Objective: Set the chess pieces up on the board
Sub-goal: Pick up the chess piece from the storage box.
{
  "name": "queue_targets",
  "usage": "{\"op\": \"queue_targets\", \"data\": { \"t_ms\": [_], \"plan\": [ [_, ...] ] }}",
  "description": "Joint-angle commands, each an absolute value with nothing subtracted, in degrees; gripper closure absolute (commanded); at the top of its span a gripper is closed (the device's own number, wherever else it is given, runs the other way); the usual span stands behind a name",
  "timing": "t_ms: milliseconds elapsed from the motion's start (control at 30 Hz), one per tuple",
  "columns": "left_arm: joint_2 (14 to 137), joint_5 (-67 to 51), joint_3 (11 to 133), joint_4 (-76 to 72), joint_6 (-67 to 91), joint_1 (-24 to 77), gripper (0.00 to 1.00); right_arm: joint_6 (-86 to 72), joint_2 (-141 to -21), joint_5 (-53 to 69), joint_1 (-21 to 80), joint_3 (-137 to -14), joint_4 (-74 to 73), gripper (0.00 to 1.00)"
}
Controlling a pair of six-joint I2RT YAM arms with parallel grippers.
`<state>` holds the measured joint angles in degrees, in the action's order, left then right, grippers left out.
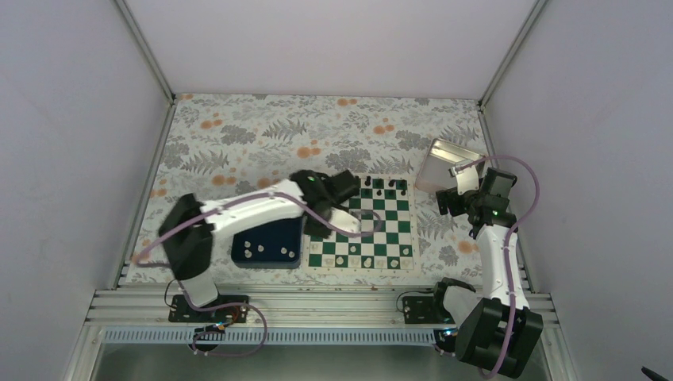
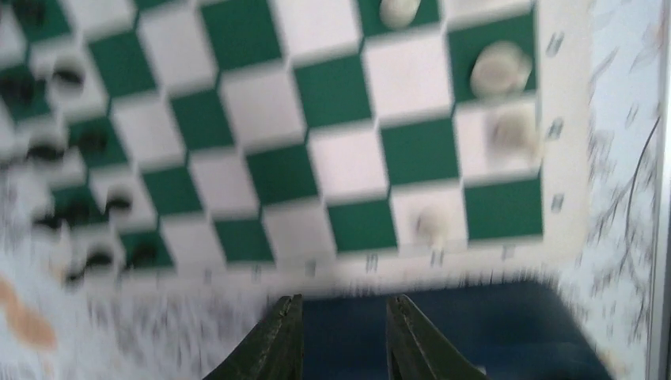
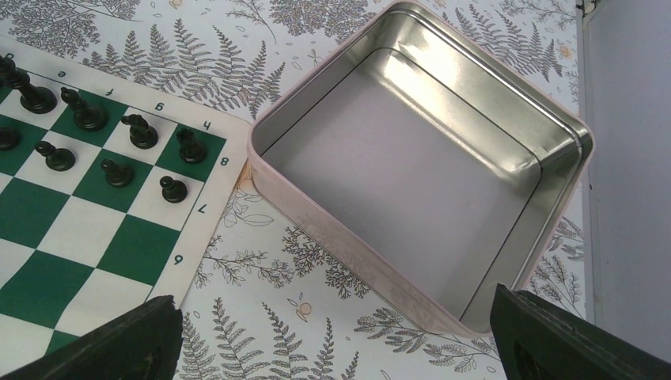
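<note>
Left gripper (image 2: 345, 310) jaws stood slightly apart and empty at the tray-side edge of the board (image 2: 277, 170). Loose white chess pieces (image 1: 259, 248) lay in the navy tray (image 1: 274, 236), nearward of the jaws, with the left arm closer. Others sat on the board. Right gripper (image 3: 332, 317) gaped wide and empty by the tin (image 3: 411, 182). Left wrist view was blurred, and the arm hid part of the tray.

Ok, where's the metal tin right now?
In the top view the metal tin sits just right of the board's far corner, beside the right gripper.
</note>
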<state>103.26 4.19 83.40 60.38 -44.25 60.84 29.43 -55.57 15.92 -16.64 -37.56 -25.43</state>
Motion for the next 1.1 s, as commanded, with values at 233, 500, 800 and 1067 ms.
{"op": "queue_targets", "data": {
  "t_ms": [233,500,800,1067],
  "plan": [
    [83.17,7.3,57.51,58.45,-50.07,33.72,0.72,30.22,-55.7,17.39,-17.26,-38.14,-25.88,0.0],
    [86.11,8.69,50.82,50.45,-53.03,24.98,0.72,30.3,-56.2,17.67,-17.29,-38.24,-26.08,0.0],
    [89.84,8.94,51.52,47.74,-54.16,22.73,0.72,30.38,-56.43,17.48,-17.24,-38.22,-26.07,0.0],
    [90.85,8.09,51.52,48.08,-54.9,21.56,0.72,30.36,-56.78,17.6,-17.3,-38.18,-26.1,0.0]
  ]
}}
